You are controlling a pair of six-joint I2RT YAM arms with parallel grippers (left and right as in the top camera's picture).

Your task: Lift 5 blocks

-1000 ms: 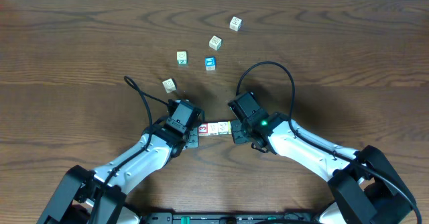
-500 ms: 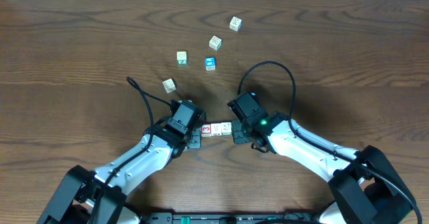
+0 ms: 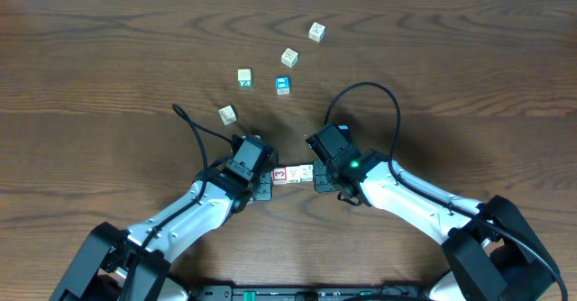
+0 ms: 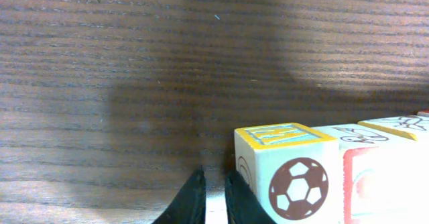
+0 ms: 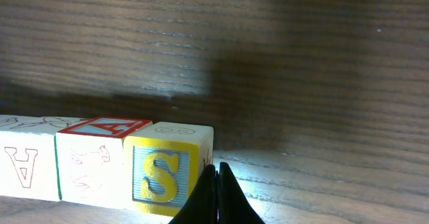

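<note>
Blocks (image 3: 293, 172): short row, well to my side of blue cube (image 3: 283, 85), flanked at its ends by my left gripper (image 4: 214, 178), nearly closed and empty, and my right gripper (image 5: 216, 167), fully closed. Probably light, rigid, smooth; row may buckle. Press end faces squarely inward.

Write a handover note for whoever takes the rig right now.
Left tool: shut but for a slit, empty, at the yellow-topped block.
Right tool: shut, empty, at the S block.
Row: lined up between the tools; its ends are hidden from above, so the count is unclear.
Loose cubes: farther out.
Done: row formed.
Left: squeeze and lift; it seems to sit on the table.
</note>
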